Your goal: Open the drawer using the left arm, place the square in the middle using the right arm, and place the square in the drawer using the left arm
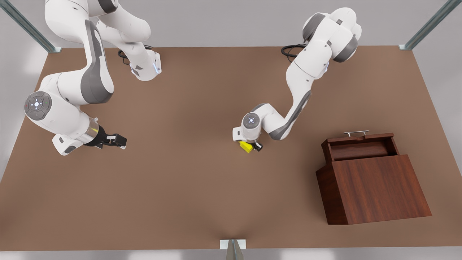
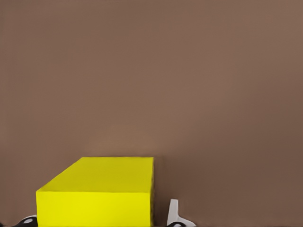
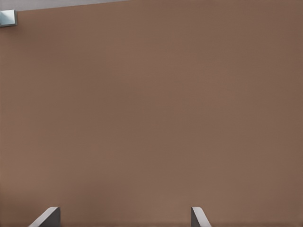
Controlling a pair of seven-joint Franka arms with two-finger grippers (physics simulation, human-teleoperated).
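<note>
The left gripper [image 1: 252, 146] is low over the middle [image 1: 202, 159] of the brown table [image 1: 180, 202], and its fingers are still open around the square [image 1: 246, 146]. In the left wrist view the square [image 2: 102, 194] sits between the two fingertips [image 2: 173, 215], one on each side of it. Whether the cube touches the tabletop or hangs just above it is hard to tell from these angles.

The drawer [image 1: 361, 146] stands pulled out of the cabinet [image 1: 375, 187], well apart from the left gripper, on the front view's right. Its silver handle [image 1: 356, 133] is on the side away from the cabinet body, and the tray looks bare inside.

The right gripper [image 1: 117, 140] waits far from the square, at the front view's left. Its fingers [image 3: 47, 217] are spread wide with nothing between them, only tabletop in front.
</note>
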